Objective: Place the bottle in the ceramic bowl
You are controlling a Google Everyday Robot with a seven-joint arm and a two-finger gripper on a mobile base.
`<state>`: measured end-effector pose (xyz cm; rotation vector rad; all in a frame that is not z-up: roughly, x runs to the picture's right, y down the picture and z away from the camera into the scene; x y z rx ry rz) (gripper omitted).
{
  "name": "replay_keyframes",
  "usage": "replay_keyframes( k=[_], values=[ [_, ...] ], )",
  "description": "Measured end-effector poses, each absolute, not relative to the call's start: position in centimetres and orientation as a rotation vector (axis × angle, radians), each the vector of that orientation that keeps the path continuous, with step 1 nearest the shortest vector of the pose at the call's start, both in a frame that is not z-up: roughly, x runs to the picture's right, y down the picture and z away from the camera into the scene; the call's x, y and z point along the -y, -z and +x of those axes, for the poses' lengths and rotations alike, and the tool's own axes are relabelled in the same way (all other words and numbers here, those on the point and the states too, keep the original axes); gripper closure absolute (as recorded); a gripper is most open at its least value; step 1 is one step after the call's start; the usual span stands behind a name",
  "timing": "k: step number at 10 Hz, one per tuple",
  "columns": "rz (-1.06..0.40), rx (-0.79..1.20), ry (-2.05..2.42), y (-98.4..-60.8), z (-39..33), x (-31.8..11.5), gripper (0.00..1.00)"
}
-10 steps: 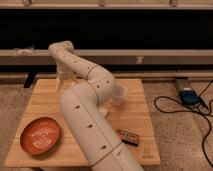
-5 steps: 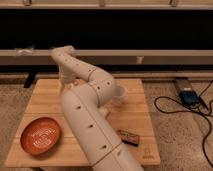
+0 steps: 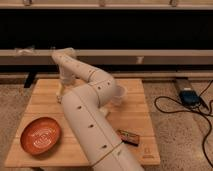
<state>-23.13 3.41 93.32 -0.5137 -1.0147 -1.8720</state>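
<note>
Roughly by size: wooden counter [image 3: 142, 117] fills the middle of the view, sitting on a speckled floor [image 3: 180, 145] with a dark wall and rails behind it. White arm [image 3: 90, 120] comes up from the bottom edge, runs diagonally across the counter, bends, and ends over the far-left corner. Orange bowl [image 3: 40, 136] is at the near-left of the counter, left of the arm, with nothing in it. Black cable [image 3: 170, 107] loops on the floor to the right, near a blue box [image 3: 189, 96]. Clear cup [image 3: 118, 95] stands upright mid-counter, just beside the arm on its right. Gripper [image 3: 62, 89] points down at the far-left corner, fingers spread wide with nothing clamped between them. Small dark packet [image 3: 128, 136] lies flat near the front-right, close to the arm. Bottle [image 3: 59, 96] looks like the slim pale shape mid-counter, mostly hidden by the arm, well apart from the bowl; cannot tell whether it stands or lies.
</note>
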Motion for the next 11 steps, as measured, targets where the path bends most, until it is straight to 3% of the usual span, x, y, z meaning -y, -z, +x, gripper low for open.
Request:
replay_keyframes(
  k=[11],
  values=[
    [-0.557,0.987,2.081,-92.3,-27.5,-3.8,0.2]
  ],
)
